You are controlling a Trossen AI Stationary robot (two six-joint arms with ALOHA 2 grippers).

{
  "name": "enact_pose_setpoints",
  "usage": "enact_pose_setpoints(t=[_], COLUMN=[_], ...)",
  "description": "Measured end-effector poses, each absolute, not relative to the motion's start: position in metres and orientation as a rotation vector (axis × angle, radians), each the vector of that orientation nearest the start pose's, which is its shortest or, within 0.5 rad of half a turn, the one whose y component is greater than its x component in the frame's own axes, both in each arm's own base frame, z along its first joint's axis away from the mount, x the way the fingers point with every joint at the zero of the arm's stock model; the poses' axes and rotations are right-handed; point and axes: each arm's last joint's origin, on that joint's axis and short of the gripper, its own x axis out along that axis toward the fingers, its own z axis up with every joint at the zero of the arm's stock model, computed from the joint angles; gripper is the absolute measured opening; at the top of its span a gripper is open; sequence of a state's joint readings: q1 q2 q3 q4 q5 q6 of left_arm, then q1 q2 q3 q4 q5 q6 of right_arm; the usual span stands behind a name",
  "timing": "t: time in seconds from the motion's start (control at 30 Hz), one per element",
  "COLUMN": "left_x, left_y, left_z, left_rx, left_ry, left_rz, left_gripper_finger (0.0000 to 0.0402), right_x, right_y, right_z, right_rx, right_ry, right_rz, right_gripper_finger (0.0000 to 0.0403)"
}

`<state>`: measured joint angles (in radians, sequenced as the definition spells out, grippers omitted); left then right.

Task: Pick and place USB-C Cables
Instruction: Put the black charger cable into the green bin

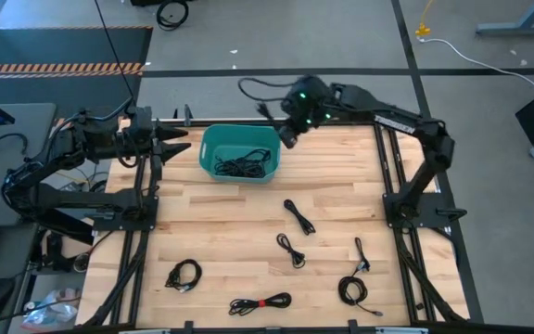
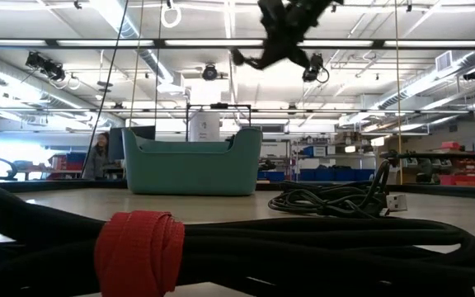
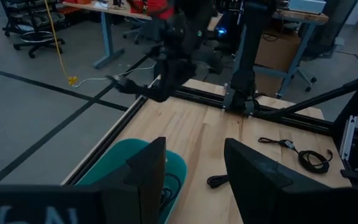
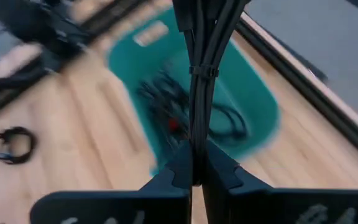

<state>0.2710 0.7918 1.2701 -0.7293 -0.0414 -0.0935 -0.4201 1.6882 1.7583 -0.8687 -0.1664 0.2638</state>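
My right gripper [image 1: 287, 135] is high above the far right part of the teal bin [image 1: 213, 139], shut on a thin black USB-C cable bundle [image 1: 251, 88]. The low view shows this gripper [image 2: 283, 45] well above the bin [image 2: 192, 169]. Several black cables [image 1: 239, 167] lie in the bin, one with a red tie [image 4: 174, 126]. More cable coils lie flat on the wooden table: [image 1: 298, 215], [image 1: 291, 249], [image 1: 360, 252], [image 1: 352, 290], [image 1: 184, 275], and one with a red tie [image 1: 260, 302]. My left gripper [image 1: 179, 141] waits open at the bin's left side. My right gripper pinches the cable bundle between its two fingers [image 4: 219, 171], at a part [image 4: 197, 134] just short of the thin tie [image 4: 202, 71] around the strands. The strands run on straight ahead of the fingers. The bundle is lifted clear above the bin, its ends sticking out loose [image 2: 239, 58].
The bin stands near the table's far edge, between the two arms. Black frame rails [image 1: 392, 172] run along the table's left and right sides. In the low view a red-tied cable [image 2: 138, 247] fills the foreground. A person [image 2: 101, 153] is in the room behind.
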Motion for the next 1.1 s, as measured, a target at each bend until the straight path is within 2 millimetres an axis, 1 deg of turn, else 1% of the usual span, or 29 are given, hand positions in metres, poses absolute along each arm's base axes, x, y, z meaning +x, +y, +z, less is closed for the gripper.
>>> enact_pose_setpoints(t=[0.07, 0.17, 0.27, 0.3, 0.43, 0.6, 0.73, 0.9, 1.0, 1.07, 1.1], left_x=[0.113, 0.113, 0.113, 0.113, 0.113, 0.113, 0.113, 0.113, 0.113, 0.113, 0.113], left_y=[0.033, 0.033, 0.033, 0.033, 0.033, 0.033, 0.033, 0.033, 0.033, 0.033, 0.033], left_z=[0.433, 0.433, 0.433, 0.433, 0.433, 0.433, 0.433, 0.433, 0.433, 0.433, 0.433], left_rx=[-0.121, -0.121, -0.121, -0.121, -0.121, -0.120, -0.120, -0.121, -0.121, -0.121, -0.122], left_ry=[0.236, 0.236, 0.236, 0.236, 0.236, 0.238, 0.240, 0.243, 0.243, 0.245, 0.245], left_rz=[0.322, 0.322, 0.322, 0.322, 0.322, 0.322, 0.322, 0.322, 0.322, 0.322, 0.322], left_gripper_finger=[0.0172, 0.0172, 0.0172, 0.0172, 0.0172, 0.0172, 0.0172, 0.0172, 0.0172, 0.0172, 0.0172], right_x=[0.343, 0.365, 0.386, 0.391, 0.413, 0.431, 0.440, 0.444, 0.444, 0.442, 0.441], right_y=[-0.147, -0.154, -0.158, -0.159, -0.155, -0.145, -0.139, -0.140, -0.146, -0.150, -0.153], right_z=[0.378, 0.378, 0.369, 0.363, 0.325, 0.276, 0.252, 0.228, 0.225, 0.228, 0.233], right_rx=[0.460, 0.446, 0.441, 0.443, 0.469, 0.463, 0.438, 0.401, 0.375, 0.378, 0.383], right_ry=[0.721, 0.706, 0.720, 0.741, 0.875, 1.054, 1.124, 1.200, 1.204, 1.191, 1.172], right_rz=[-0.270, -0.161, -0.074, -0.056, 0.010, 0.061, 0.108, 0.117, 0.090, 0.084, 0.083], right_gripper_finger=[0.0014, 0.0014, 0.0014, 0.0014, 0.0014, 0.0014, 0.0014, 0.0014, 0.0014, 0.0014, 0.0014])
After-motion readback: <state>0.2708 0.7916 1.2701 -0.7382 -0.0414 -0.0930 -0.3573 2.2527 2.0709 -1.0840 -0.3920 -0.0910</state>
